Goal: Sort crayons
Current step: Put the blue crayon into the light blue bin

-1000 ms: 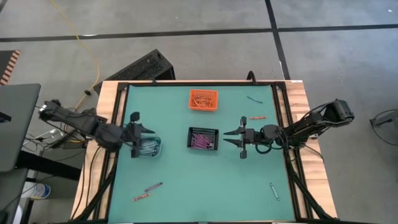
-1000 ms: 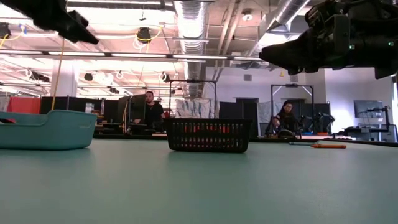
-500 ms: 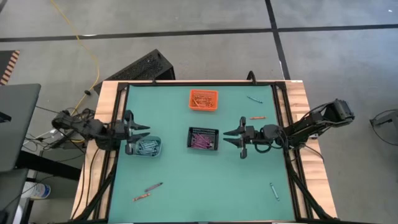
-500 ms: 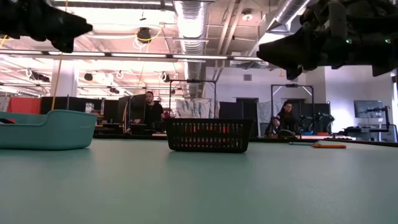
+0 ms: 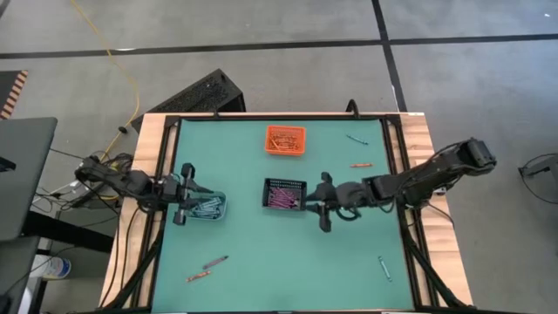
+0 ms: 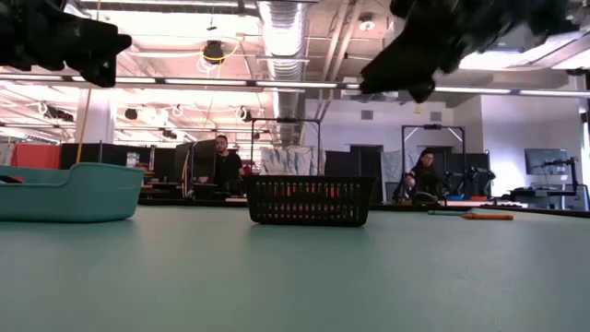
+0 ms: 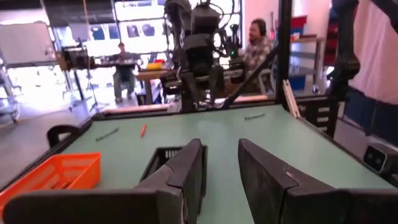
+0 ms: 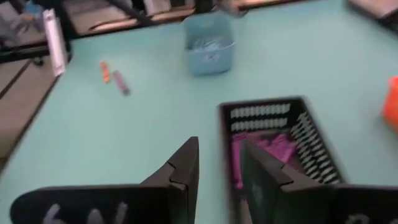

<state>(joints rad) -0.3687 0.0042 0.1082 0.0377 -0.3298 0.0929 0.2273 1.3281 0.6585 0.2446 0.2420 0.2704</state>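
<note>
Green bench [image 5: 261, 262]: crayons [image 5: 206, 268] lie loose, unsorted; right tool [image 5: 320, 203] by black bin [image 5: 285, 194] and left tool [image 5: 187, 192] both spread, empty.

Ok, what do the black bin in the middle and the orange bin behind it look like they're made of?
The black bin looks like moulded plastic, matte: its walls are a thin slotted lattice that light passes through. The orange bin also seems plastic, with a uniform bright colour and a thin rim; its side in the left wrist view shows similar slots. Neither shows a metallic shine, though that is a guess from looks alone.
</note>
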